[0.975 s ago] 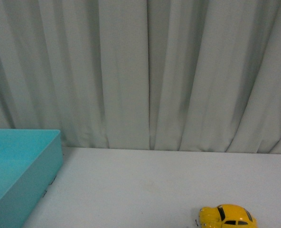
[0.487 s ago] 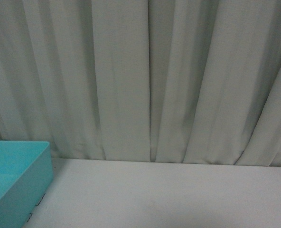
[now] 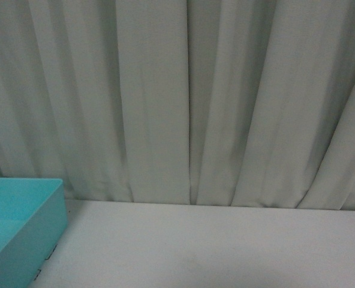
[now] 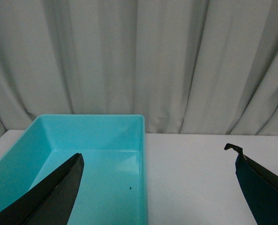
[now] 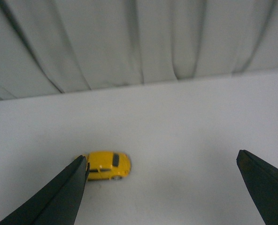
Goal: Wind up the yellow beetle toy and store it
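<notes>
The yellow beetle toy stands on the white table, seen only in the right wrist view, just beyond one fingertip. My right gripper is open and empty above the table; the toy is off to one side of its gap, apart from the fingers. My left gripper is open and empty, its gap spanning the right wall of the turquoise box and bare table. The toy is out of the front view. Neither gripper shows in the front view.
The turquoise box also shows at the left edge of the front view; it looks empty inside. A pale grey curtain hangs along the far edge of the white table.
The front view has tilted upward: a second ago the yellow toy showed at its bottom right edge, now it is below the frame. The turquoise box sits lower and further left.
</notes>
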### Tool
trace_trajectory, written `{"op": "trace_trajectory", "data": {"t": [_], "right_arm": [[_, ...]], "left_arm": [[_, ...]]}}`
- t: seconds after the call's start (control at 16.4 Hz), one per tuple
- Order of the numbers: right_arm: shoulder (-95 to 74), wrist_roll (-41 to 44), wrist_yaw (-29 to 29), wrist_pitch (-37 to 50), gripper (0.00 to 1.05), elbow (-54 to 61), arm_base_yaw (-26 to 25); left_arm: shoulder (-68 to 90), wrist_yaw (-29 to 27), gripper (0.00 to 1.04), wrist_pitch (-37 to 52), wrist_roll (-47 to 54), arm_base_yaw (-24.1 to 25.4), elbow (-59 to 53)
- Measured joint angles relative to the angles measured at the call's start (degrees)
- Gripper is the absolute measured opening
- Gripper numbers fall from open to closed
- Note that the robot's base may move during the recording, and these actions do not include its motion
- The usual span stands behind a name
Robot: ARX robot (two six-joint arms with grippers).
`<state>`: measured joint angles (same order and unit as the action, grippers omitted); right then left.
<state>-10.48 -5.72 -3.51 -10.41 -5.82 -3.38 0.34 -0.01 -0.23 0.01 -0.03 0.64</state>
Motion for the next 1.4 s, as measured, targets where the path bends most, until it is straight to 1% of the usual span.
{"op": "trace_trajectory", "data": {"t": [0.06, 0.12, 0.18, 0.3, 0.37, 0.43, 0.49, 0.55, 0.61, 0.67, 0.73, 0.79, 0.85, 1.04, 1.16, 1.22, 1.28, 1.4], "right_arm": [[-11.67, -3.78, -3.21, 6.23, 0.98, -2.78, -5.84], [-21.09, -4.66, -7.04, 15.5, 0.98, -4.57, -10.73], [-30.53, -3.72, -10.54, 25.55, 0.98, -6.25, -13.31], [-53.48, 0.79, -17.16, 44.35, 0.98, -12.66, -13.86], [-79.54, 10.45, -30.82, 56.24, 0.98, -26.75, -9.4], [-86.86, 18.08, -40.09, 50.75, 0.98, -31.58, -6.86], [-89.11, 23.56, -44.68, 46.01, 0.98, -33.44, -5.79], [-90.27, 29.66, -49.53, 38.99, 0.98, -35.36, -4.72], [-90.47, 36.61, -53.09, 32.06, 0.98, -37.4, -3.98], [-91.01, 46.47, -56.17, 22.38, 0.98, -40.83, -3.21], [-92.72, 56.81, -56.33, 13.44, 0.98, -44.0, -2.49], [-94.55, 63.25, -56.19, 7.39, 0.98, -45.75, -1.84], [-96.21, 69.37, -55.84, 2.91, 0.98, -46.97, -1.73], [-101.55, 87.58, -51.89, -11.47, 0.98, -51.8, -0.46], [-104.83, 97.79, -49.57, -14.91, 0.98, -54.18, 0.68], [-106.33, 100.8, -48.68, -16.2, 0.98, -55.23, 0.98], [-109.46, 103.38, -47.08, -17.84, 0.98, -57.27, 1.64], [-111.67, 104.17, -45.38, -16.96, 0.98, -58.1, 1.88]], "left_arm": [[0.0, -0.02, 0.98, 0.04, 0.0, 0.0, -0.02], [0.0, 0.0, 0.98, 0.02, 0.0, 0.0, 0.0], [0.0, -0.02, 0.98, 0.0, 0.0, 0.0, 0.0], [0.0, -0.02, 0.98, -0.04, 0.0, 0.0, 0.0], [0.0, -0.02, 0.98, 0.02, 0.0, 0.0, 0.0], [0.0, 0.0, 0.98, -0.02, -0.02, 0.0, 0.0], [0.0, -0.02, 0.98, 0.0, 0.0, 0.0, 0.0], [0.0, -0.04, 0.98, 0.0, 0.0, 0.0, 0.0], [0.0, -0.02, 0.98, 0.0, 0.0, 0.0, 0.0], [0.0, -0.02, 0.98, 0.0, 0.0, 0.0, 0.0], [0.0, -0.02, 0.98, 0.0, 0.0, 0.0, 0.0], [0.0, -0.02, 0.98, 0.0, 0.0, 0.0, 0.0], [0.0, -0.02, 0.98, 0.0, 0.0, 0.0, 0.0], [0.0, -0.02, 0.98, 0.0, 0.0, 0.0, 0.0], [0.0, -0.02, 0.98, 0.0, 0.0, 0.0, 0.0], [0.0, -0.02, 0.98, 0.0, 0.0, 0.0, 0.0], [0.0, -0.04, 0.98, 0.0, 0.0, 0.0, 0.0], [0.0, -0.02, 0.98, 0.0, -0.02, 0.0, 0.0]]}}
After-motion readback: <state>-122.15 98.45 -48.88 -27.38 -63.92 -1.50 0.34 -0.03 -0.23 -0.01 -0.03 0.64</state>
